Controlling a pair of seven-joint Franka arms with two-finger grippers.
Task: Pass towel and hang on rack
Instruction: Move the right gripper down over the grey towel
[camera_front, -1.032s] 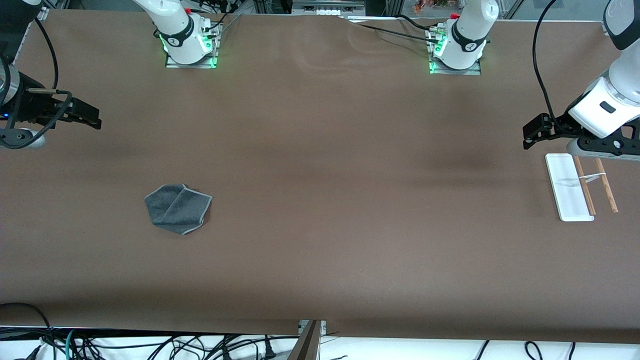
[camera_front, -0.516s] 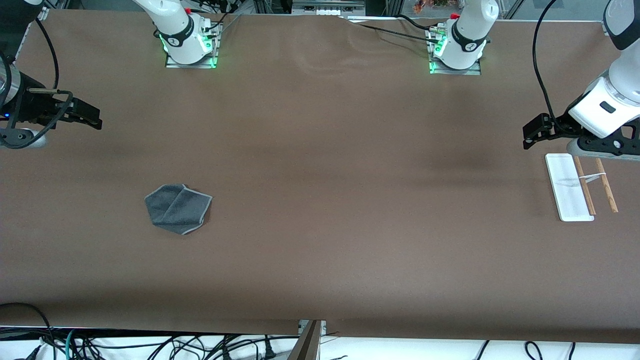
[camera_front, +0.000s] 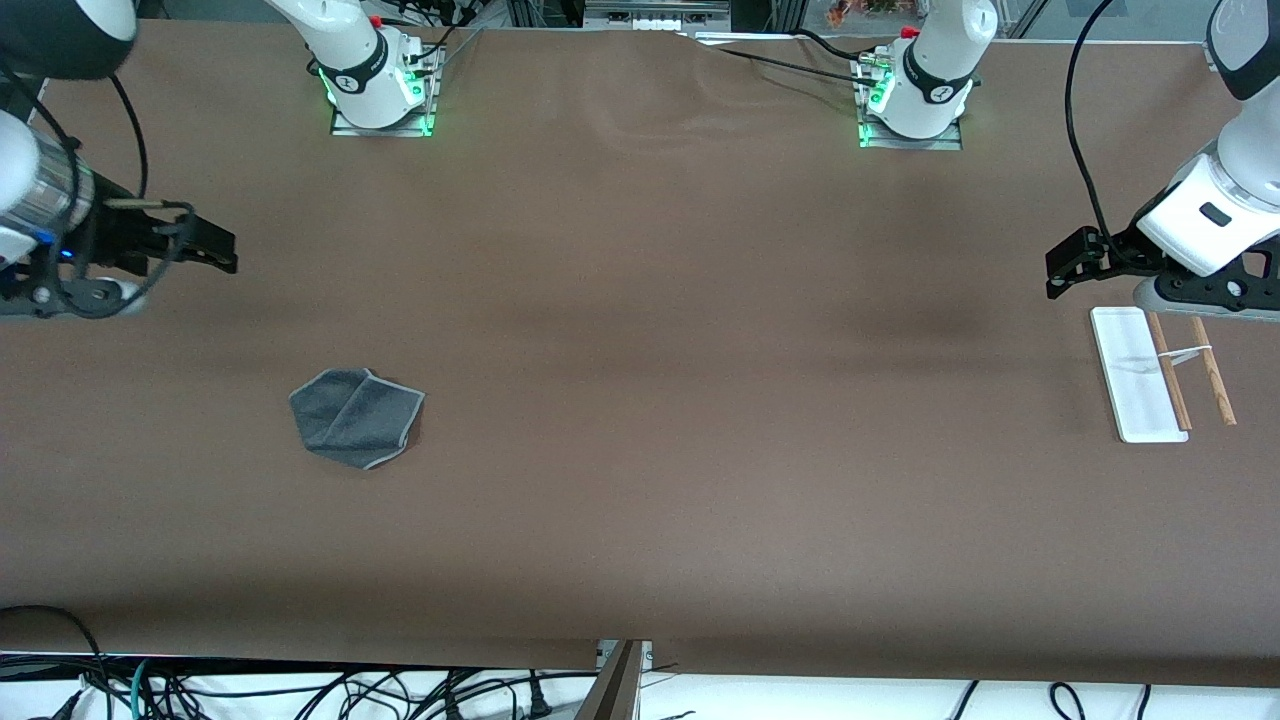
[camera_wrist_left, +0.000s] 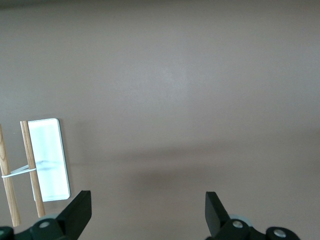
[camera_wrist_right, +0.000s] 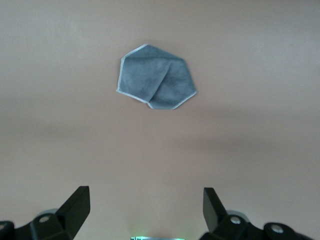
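The towel (camera_front: 356, 417) is a folded dark grey cloth with a pale trim, lying flat on the brown table toward the right arm's end. It also shows in the right wrist view (camera_wrist_right: 156, 77). My right gripper (camera_front: 215, 253) is open and empty, in the air over bare table, apart from the towel. The rack (camera_front: 1140, 375) lies at the left arm's end: white base, two wooden rods (camera_front: 1212, 383), a thin white crosspiece. It shows in the left wrist view (camera_wrist_left: 47, 159). My left gripper (camera_front: 1062, 272) is open and empty, over the table beside the rack.
The two arm bases (camera_front: 378, 85) stand along the table's edge farthest from the front camera. Cables (camera_front: 300, 690) hang below the table's nearest edge. The brown cloth cover (camera_front: 650, 120) is rippled between the bases.
My right gripper has moved a little toward the table's middle, closer to the towel. The left arm, the towel and the rack have not moved.
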